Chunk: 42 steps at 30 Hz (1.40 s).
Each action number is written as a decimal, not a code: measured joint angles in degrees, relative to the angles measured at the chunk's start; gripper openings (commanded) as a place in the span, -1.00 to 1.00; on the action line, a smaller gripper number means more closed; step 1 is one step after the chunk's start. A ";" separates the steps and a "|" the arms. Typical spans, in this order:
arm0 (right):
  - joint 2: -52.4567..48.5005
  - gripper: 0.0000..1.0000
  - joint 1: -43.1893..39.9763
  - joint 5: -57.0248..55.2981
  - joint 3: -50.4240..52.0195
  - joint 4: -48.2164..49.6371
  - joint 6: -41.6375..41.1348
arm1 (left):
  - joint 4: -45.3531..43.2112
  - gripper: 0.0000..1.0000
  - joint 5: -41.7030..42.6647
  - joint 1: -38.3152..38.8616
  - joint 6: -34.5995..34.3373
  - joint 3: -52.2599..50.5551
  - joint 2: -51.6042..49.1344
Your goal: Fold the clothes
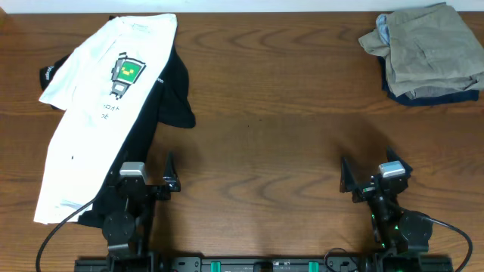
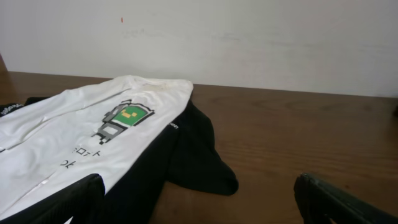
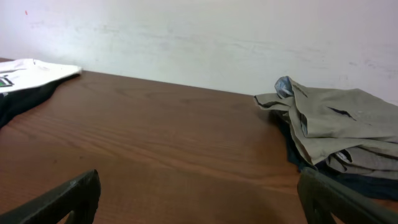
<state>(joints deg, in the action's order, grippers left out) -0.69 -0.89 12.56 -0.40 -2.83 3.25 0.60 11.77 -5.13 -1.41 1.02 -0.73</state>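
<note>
A large white T-shirt (image 1: 91, 113) with a green-and-yellow pixel robot print (image 1: 126, 72) lies spread out at the left of the table. Under it lies a black shirt (image 1: 172, 91), with a sleeve sticking out to the right. In the left wrist view the white T-shirt (image 2: 68, 143) and the black shirt (image 2: 193, 158) lie just ahead. My left gripper (image 1: 142, 169) (image 2: 198, 183) stands open at the shirts' near edge, nothing between its fingers. My right gripper (image 1: 369, 165) (image 3: 199, 179) is open over bare wood at the near right.
A khaki-and-navy stack of garments (image 1: 427, 49) (image 3: 336, 124) sits at the far right corner. The wooden table (image 1: 272, 113) is brown. A pale wall rises behind its far edge in both wrist views.
</note>
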 measured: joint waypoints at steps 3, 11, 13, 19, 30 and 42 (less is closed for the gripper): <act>0.00 0.99 0.00 -0.02 0.00 0.00 0.00 | 0.02 0.96 -0.13 0.55 0.00 0.00 0.00; 0.00 0.98 0.00 0.00 0.00 0.00 0.00 | 0.02 0.96 -0.13 0.85 0.00 0.00 0.00; 0.00 0.98 0.00 0.00 0.00 0.00 0.00 | 0.02 0.96 -0.13 0.85 0.00 0.00 0.00; 0.00 0.99 0.00 0.00 0.00 0.00 0.00 | 0.02 0.96 -0.15 0.85 0.00 0.00 0.00; 0.00 0.99 0.00 0.00 0.00 0.00 0.00 | 0.02 0.96 -0.13 0.85 0.00 0.00 0.00; 0.00 0.98 0.00 0.00 0.00 0.00 0.00 | 0.02 0.96 -0.13 0.85 0.00 0.00 0.00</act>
<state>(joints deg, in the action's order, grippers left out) -0.69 -0.89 12.56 -0.40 -2.83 3.25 0.62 11.64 -4.27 -1.41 1.02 -0.73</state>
